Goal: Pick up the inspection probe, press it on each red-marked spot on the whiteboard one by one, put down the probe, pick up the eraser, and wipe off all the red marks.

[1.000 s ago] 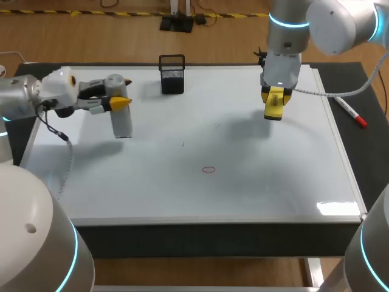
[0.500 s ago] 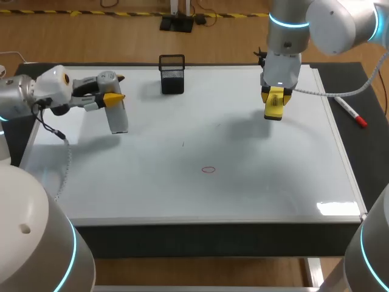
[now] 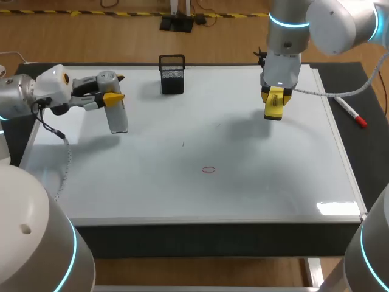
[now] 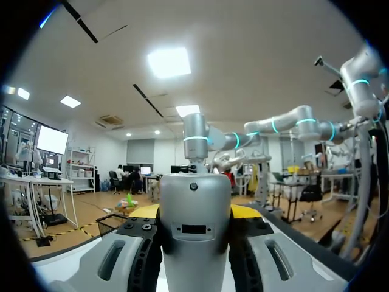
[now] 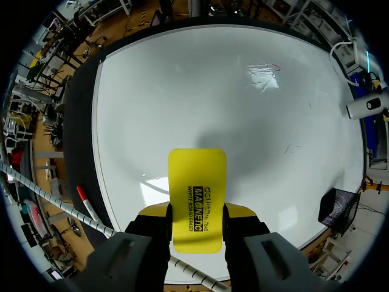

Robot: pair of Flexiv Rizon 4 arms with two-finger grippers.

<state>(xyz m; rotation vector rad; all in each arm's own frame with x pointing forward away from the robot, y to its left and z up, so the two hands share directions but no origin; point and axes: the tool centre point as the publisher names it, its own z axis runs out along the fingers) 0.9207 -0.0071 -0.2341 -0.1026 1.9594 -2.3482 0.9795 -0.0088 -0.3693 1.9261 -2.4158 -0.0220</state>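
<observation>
The grey inspection probe [image 3: 117,117] hangs nearly upright over the whiteboard's [image 3: 140,182] far left part, and my left gripper [image 3: 113,96] is shut on it. In the left wrist view the probe [image 4: 194,234] fills the gap between the fingers. My right gripper [image 3: 275,96] is shut on the yellow eraser [image 3: 274,106], held above the board's far right part. The eraser [image 5: 197,194] juts out ahead of the right gripper [image 5: 197,213]. A small red mark [image 3: 208,170] lies on the board near its middle, towards the front; this red mark [image 5: 270,67] shows far ahead of the eraser.
A black mesh holder [image 3: 172,74] stands at the board's far edge, between the two grippers. A red-capped marker pen [image 3: 351,113] lies on the dark table right of the board. A faint dark tick [image 3: 182,144] marks the board's middle.
My left gripper has carried the probe a little to the left and back, turning it a little less upright, then held still. The right arm and eraser have not moved.
</observation>
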